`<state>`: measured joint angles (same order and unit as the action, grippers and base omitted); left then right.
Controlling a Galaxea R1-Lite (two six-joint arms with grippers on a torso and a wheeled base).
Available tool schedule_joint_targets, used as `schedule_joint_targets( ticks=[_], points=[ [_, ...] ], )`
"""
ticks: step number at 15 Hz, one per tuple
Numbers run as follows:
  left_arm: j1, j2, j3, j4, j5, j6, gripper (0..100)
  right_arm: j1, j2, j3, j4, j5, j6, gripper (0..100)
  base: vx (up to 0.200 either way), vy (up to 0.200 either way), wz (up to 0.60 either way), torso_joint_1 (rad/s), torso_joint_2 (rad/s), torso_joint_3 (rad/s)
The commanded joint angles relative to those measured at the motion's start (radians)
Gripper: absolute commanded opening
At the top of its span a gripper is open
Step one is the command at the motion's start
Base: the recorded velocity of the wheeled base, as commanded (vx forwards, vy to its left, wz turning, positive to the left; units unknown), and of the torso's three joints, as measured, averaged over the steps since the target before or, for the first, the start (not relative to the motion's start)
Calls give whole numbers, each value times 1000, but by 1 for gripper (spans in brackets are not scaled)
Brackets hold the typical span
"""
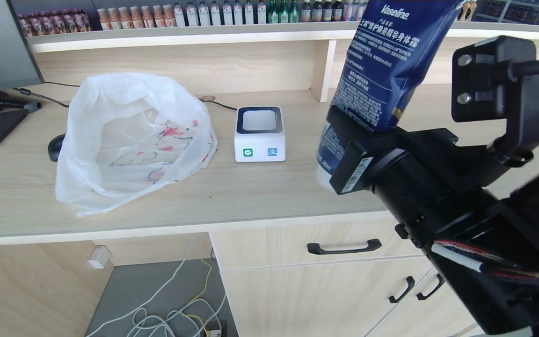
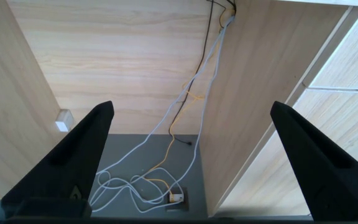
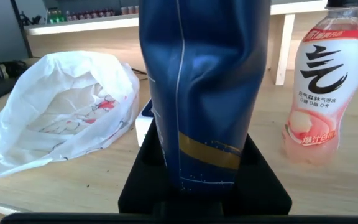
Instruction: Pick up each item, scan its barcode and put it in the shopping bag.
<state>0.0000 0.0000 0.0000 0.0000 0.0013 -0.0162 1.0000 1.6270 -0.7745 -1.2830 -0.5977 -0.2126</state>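
Head view: right gripper (image 1: 382, 136) clamped on a blue tube (image 1: 384, 70) raised over the desk's (image 1: 251, 196) right side, white bag (image 1: 129, 140) near the left edge, scanner (image 1: 259, 135) mid-desk; left wrist: left gripper (image 2: 192, 111) wide open, empty, above floor cables (image 2: 138, 186); right wrist: pink bottle (image 3: 319, 87) stands on the desk beyond the tube.

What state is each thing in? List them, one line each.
blue tube: clamped in the right claw, held above the counter.
right claw: shut on the blue tube.
left claw: open, holding nothing, down below the counter.
shopping bag: slumped on the counter, mouth open.
scanner: on the counter, window facing up, nothing over it.
pink bottle: upright on the counter.
drawers: shut.
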Motion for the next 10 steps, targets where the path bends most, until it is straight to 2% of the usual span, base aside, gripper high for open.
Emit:
schedule_joint_targets(
  ticks=[1, 8, 10],
  points=[
    [0, 0, 0, 0, 0, -1, 100, 8, -59, 81, -22, 1, 1, 0, 0, 0, 0, 0, 0, 0],
    [0, 0, 0, 0, 0, -1, 100, 19, -199, 294, -65, 4, 5, 0, 0, 0, 0, 0, 0, 0],
    [0, 0, 0, 0, 0, -1, 100, 52, -262, 340, -65, 36, 5, 0, 0, 0, 0, 0, 0, 0]
  ],
)
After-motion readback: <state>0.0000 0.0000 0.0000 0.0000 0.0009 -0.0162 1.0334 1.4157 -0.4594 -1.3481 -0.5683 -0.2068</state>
